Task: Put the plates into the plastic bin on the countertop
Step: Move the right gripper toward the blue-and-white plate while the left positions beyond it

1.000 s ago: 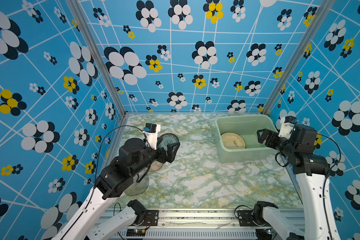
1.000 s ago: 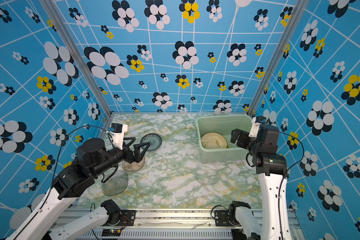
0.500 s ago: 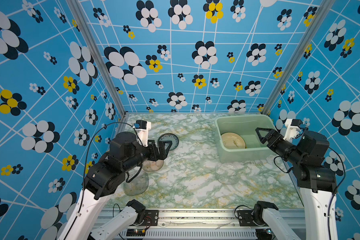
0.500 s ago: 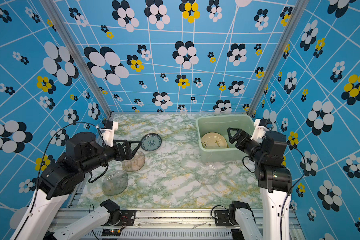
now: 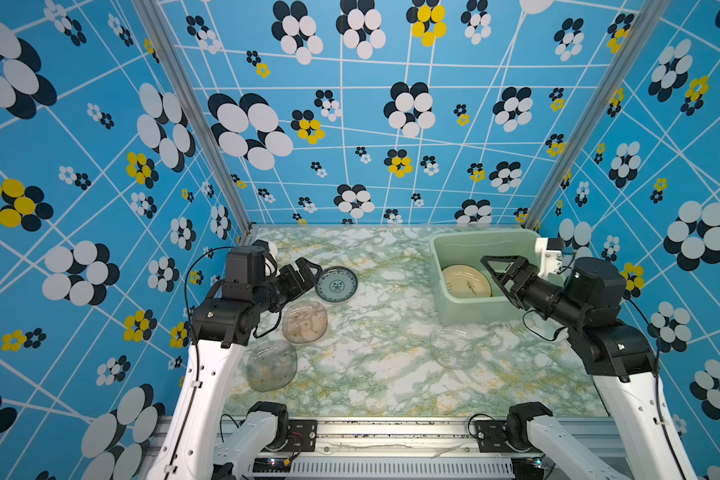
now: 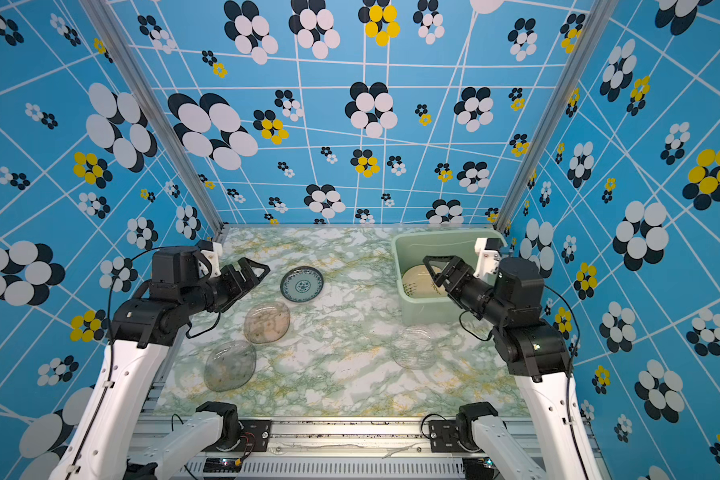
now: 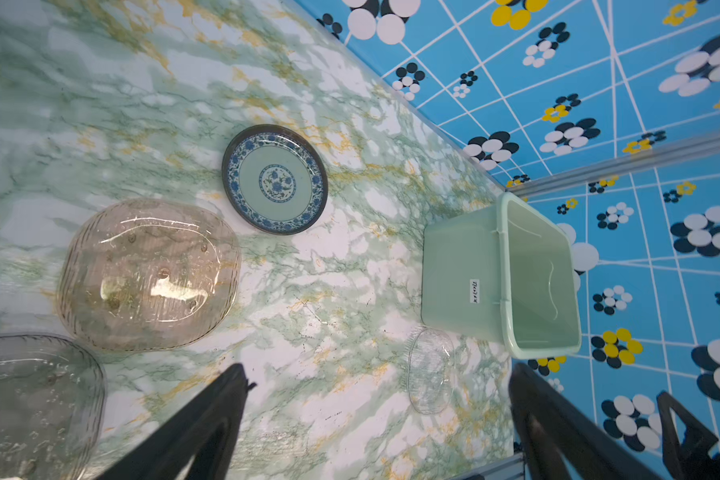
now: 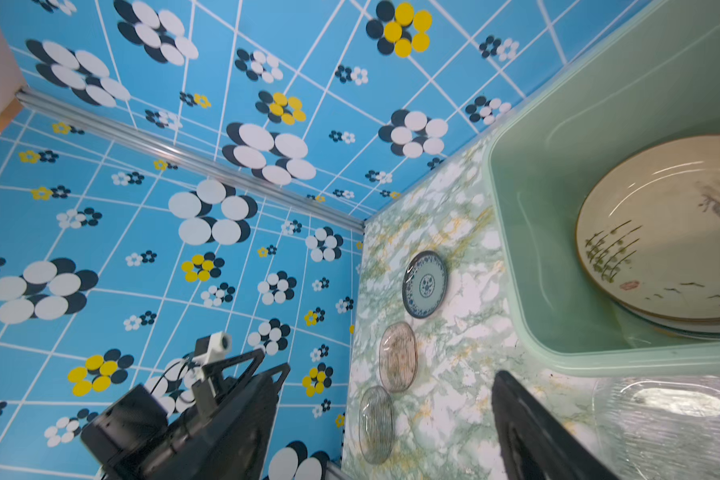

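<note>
Four plates lie on the countertop [image 5: 383, 374]: one blue-patterned plate [image 5: 336, 284] towards the far left corner, two tinted glass plates [image 5: 304, 322] [image 5: 272, 365] along the left edge, and one clear glass plate [image 5: 454, 347] just before the plastic bin [image 5: 474, 237]. The bin stands in the far right corner. It holds one beige plate [image 5: 464, 282] on top of others, whose number I cannot tell. The left gripper [image 7: 377, 370] is wide and empty beside the blue plate. The right gripper [image 5: 490, 272] is parted and empty over the bin.

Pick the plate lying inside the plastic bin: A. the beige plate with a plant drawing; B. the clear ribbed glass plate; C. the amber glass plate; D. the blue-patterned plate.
A: the beige plate lies inside the plastic bin, while the blue-patterned plate rests on the countertop.
</note>
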`<control>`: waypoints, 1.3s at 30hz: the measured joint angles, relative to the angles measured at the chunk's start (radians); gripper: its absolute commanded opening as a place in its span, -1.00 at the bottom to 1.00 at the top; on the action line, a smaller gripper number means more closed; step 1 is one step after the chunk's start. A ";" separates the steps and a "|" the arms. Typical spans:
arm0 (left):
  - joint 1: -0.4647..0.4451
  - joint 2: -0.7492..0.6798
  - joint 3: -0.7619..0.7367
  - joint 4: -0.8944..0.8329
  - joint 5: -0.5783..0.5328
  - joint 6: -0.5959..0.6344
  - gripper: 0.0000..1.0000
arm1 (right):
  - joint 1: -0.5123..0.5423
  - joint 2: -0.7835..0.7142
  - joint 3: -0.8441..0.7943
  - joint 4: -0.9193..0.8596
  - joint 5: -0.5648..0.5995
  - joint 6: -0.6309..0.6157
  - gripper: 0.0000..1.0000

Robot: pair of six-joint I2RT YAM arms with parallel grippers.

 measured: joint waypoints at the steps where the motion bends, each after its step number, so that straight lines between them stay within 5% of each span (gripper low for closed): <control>1: 0.019 0.013 -0.044 0.029 0.005 -0.026 0.99 | 0.059 0.027 0.005 0.005 0.029 0.004 0.66; 10: 0.147 0.170 -0.169 0.204 0.028 -0.124 0.99 | 0.501 0.300 0.041 0.134 0.261 0.082 0.66; 18: 0.208 0.381 -0.169 0.413 0.109 -0.106 0.99 | 0.713 0.559 0.058 0.307 0.343 0.181 0.63; 31: 0.270 0.901 0.078 0.717 0.388 -0.077 0.99 | 0.756 0.828 -0.045 0.686 0.474 0.341 0.62; 39: 0.273 1.163 0.256 0.917 0.521 -0.075 0.98 | 0.740 1.006 -0.084 0.958 0.450 0.410 0.59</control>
